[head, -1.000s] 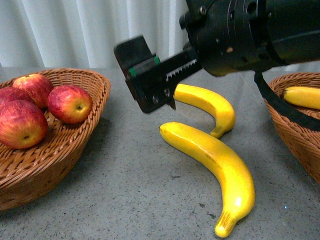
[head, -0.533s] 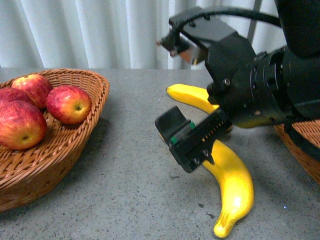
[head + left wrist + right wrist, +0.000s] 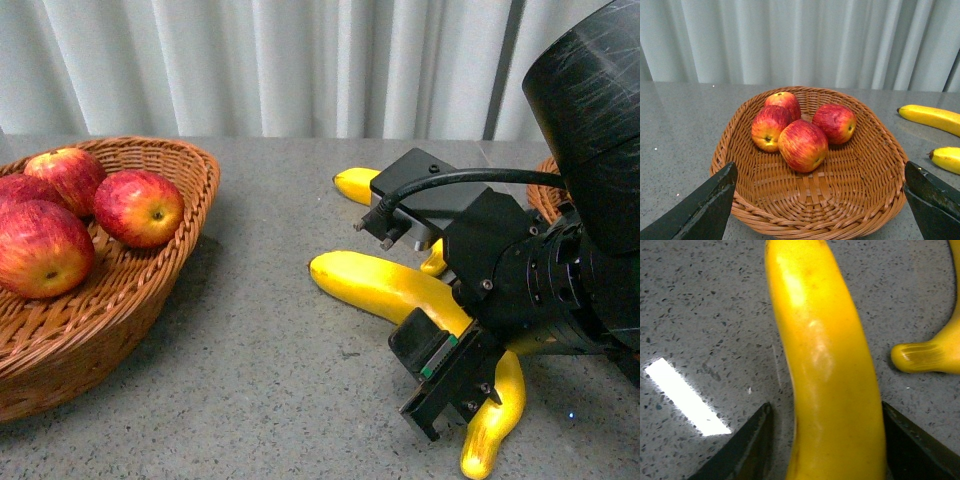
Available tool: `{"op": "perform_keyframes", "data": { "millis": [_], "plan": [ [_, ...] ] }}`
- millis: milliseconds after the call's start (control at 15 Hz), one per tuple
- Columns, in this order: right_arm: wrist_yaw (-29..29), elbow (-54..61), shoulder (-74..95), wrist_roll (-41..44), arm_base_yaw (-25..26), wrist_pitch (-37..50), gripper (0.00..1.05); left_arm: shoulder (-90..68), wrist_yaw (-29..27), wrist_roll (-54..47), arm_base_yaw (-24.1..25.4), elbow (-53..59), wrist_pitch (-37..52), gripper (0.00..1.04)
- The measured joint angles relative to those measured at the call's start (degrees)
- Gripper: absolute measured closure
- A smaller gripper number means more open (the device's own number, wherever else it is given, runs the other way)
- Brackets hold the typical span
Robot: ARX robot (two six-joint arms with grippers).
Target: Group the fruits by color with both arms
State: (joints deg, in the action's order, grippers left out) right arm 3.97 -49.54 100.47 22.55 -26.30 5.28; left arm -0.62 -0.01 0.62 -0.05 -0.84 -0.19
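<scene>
Several red apples (image 3: pixel 802 145) lie in a wicker basket (image 3: pixel 875 200); four of them (image 3: pixel 138 207) show in the front view. The larger banana (image 3: pixel 385 285) lies on the grey table, the smaller banana (image 3: pixel 355 185) behind it. My right gripper (image 3: pixel 460 395) is down at the table, open, its jaws on either side of the larger banana (image 3: pixel 820 340) without closing on it. The smaller banana's tip (image 3: pixel 927 357) lies beside it. My left gripper (image 3: pixel 820 210) is open and empty, in front of the apple basket. Two bananas (image 3: pixel 932 117) show past the basket.
The apple basket's rim (image 3: pixel 195 160) stands at the left of the table. A second wicker basket (image 3: pixel 548 195) peeks out at the right behind my right arm, which hides its inside. White curtains hang behind the table.
My right arm has come down from above the bananas to the table, and its open jaws now straddle the larger banana. The apples and the baskets have not moved.
</scene>
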Motion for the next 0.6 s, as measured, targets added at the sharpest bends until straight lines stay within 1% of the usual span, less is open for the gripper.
{"op": "perform_keyframes", "data": {
  "millis": [67,133,200,267,400,533,600],
  "plan": [
    [0.3,0.0,0.0,0.0,0.0,-0.1,0.53,0.0,0.0,0.0,0.0,0.0,0.0,0.07],
    [1.0,0.1,-0.2,0.0,0.1,-0.3,0.65,0.0,0.0,0.0,0.0,0.0,0.0,0.07],
    [2.2,0.2,-0.9,-0.5,0.2,-0.9,0.67,0.0,0.0,0.0,0.0,0.0,0.0,0.07],
    [3.8,0.3,-2.3,-1.0,0.7,-1.0,0.67,0.0,0.0,0.0,0.0,0.0,0.0,0.07],
    [7.6,0.4,-8.7,-1.5,4.0,-1.0,0.67,0.0,0.0,0.0,0.0,0.0,0.0,0.07],
    [9.6,-0.7,-14.5,-0.5,11.1,0.3,0.67,0.0,0.0,0.0,0.0,0.0,0.0,0.07],
    [9.6,-1.4,-16.0,1.3,16.1,1.7,0.67,0.0,0.0,0.0,0.0,0.0,0.0,0.07]
  ]
}}
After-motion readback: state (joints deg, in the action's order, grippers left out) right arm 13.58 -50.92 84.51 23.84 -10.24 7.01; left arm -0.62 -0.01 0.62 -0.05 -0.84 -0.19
